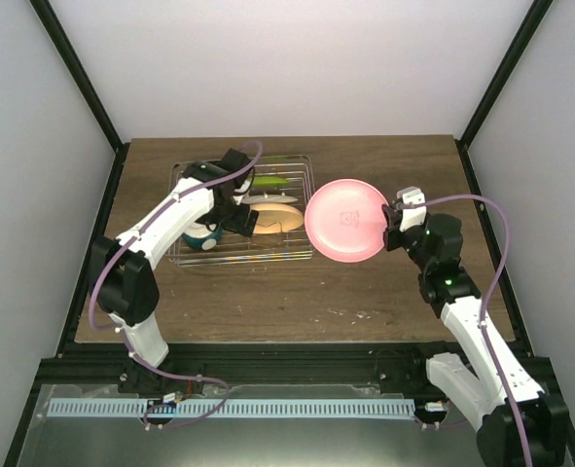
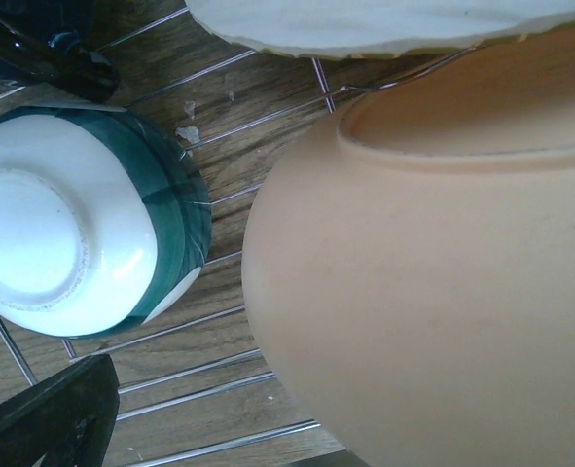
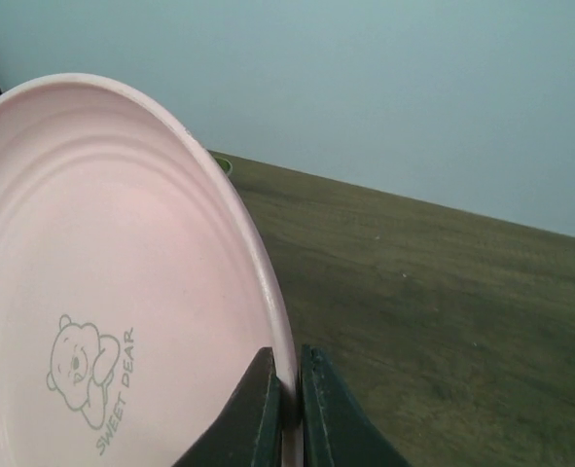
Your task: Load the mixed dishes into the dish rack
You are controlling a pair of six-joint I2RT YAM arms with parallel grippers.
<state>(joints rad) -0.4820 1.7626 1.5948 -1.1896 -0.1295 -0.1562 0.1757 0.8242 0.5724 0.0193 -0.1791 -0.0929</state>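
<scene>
Top external: your right gripper is clamping the rim of the pink plate. Your outstretched left gripper is hovering open over the rack.

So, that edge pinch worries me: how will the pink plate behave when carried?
The pink plate looks rigid and probably won't flex. Its glossy face suggests it could slip or swivel in the right claw, which pinches only the rim. Its thin rim hints it's light.
</scene>
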